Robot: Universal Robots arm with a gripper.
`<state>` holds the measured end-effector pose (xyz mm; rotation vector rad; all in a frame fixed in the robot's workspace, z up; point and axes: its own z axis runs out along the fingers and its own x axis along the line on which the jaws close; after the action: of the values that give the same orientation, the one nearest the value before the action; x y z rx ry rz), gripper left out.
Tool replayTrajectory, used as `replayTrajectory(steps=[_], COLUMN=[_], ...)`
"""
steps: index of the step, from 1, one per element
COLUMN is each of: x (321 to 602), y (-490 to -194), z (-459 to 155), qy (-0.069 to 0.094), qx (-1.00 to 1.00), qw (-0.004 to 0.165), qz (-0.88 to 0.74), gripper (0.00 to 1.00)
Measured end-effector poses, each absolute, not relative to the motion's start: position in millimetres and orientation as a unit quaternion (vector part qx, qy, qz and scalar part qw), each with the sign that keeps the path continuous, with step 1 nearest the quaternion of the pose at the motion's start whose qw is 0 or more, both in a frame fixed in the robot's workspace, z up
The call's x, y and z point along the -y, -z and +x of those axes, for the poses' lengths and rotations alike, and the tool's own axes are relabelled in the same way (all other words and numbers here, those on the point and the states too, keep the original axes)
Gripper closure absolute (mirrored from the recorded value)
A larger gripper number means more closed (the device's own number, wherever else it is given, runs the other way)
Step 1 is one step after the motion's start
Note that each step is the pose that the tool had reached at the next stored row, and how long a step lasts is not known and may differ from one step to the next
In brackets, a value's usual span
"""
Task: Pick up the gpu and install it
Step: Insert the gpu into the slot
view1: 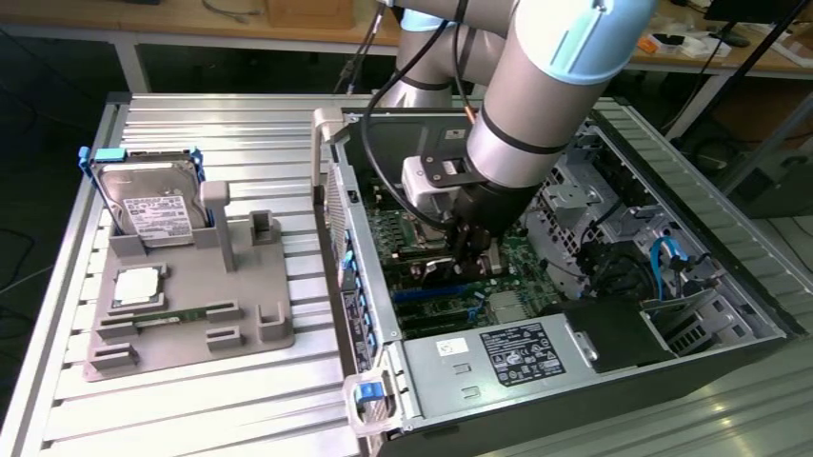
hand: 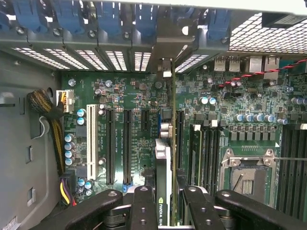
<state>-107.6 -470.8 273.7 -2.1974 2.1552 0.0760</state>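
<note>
The pick-up half of the job looks done. The black two-fingered gripper (hand: 165, 211) on the grey robot arm with pale blue joint caps (view1: 534, 105) is down inside the open black tower computer case (view1: 743, 286). Its jaws are drawn in to a narrow gap and clamped on the gpu (hand: 163, 172), a thin black card with a metal-grey edge, seen edge-on between the fingers (hand: 143, 208). The card stands upright over the green motherboard (hand: 139, 96). It runs along a line just beside the long black expansion slots (hand: 127, 143), between them and the silver processor socket (hand: 244, 177), with its far end reaching toward the vented rear wall of the case. So the card has been carried to the board and lined up with a slot. Its lower edge is hidden behind the card itself, so I cannot tell whether it is pressed fully home or only resting in the slot mouth; it may be partly seated. What is left, as I judge it, is the final seating, if not yet made, and letting go of the card. Well apart from the case, on the ribbed metal table (view1: 190, 419), sits the grey plastic parts fixture (view1: 273, 333), which holds the silver hard drive with a white label (view1: 147, 205) and the slim green memory stick (view1: 171, 312).
</note>
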Motion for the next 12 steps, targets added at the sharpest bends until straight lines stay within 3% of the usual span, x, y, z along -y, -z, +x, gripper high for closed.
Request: replayTrajectory(steps=[12], x=[470.8], y=[-273.6], z=[-105.2], qy=[-0.026], qx=[-0.7], qw=[0.03], qz=[-0.713], gripper=[0.73])
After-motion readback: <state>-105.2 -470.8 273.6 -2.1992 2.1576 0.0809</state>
